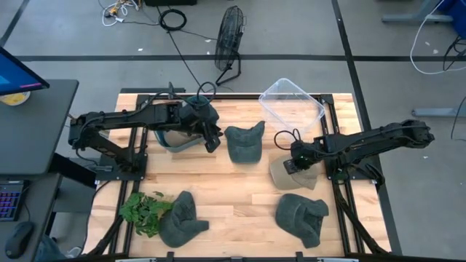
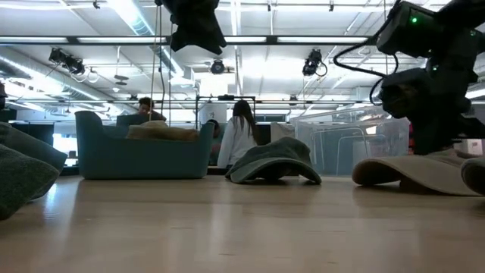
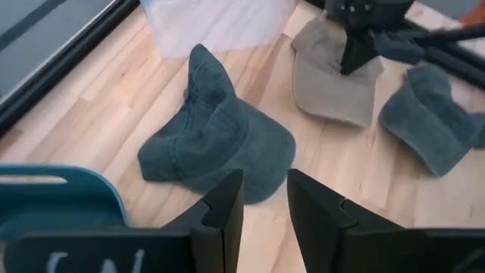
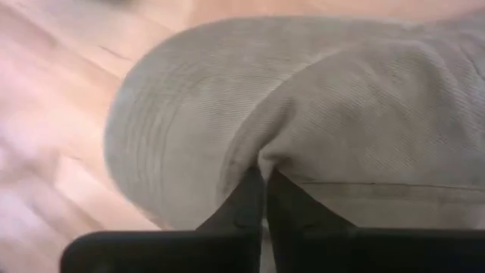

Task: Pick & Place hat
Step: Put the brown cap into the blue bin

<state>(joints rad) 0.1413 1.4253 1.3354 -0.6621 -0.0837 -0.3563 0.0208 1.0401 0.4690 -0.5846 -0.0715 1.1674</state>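
A beige corduroy hat [image 1: 297, 177] lies on the table's right side, and my right gripper [image 1: 291, 164] is down on it, shut on its cloth [image 4: 318, 98]. A dark teal hat [image 1: 244, 143] rests on its brim at mid-table [image 3: 220, 140]. My left gripper [image 3: 265, 203] hovers well above the table [image 2: 193, 23], open with a narrow gap. It is between a teal bin [image 1: 176, 140] and the teal hat, touching nothing. Two more dark hats [image 1: 302, 217] [image 1: 182, 218] lie along the near edge. My right gripper pinches a raised fold of the beige hat's crown [image 4: 261, 158], close to the seam where crown meets brim, between its two shut fingertips [image 4: 246, 199]. It comes from above, pointing down. The hat's brim [image 2: 394, 171] lies on the table.
A clear plastic container [image 1: 291, 104] stands at the far edge, behind the beige hat. A bunch of green leaves [image 1: 143, 210] lies at the near left corner. Bare wood shows at mid-table, between the hats [image 1: 240, 191]. People sit in the room beyond the table.
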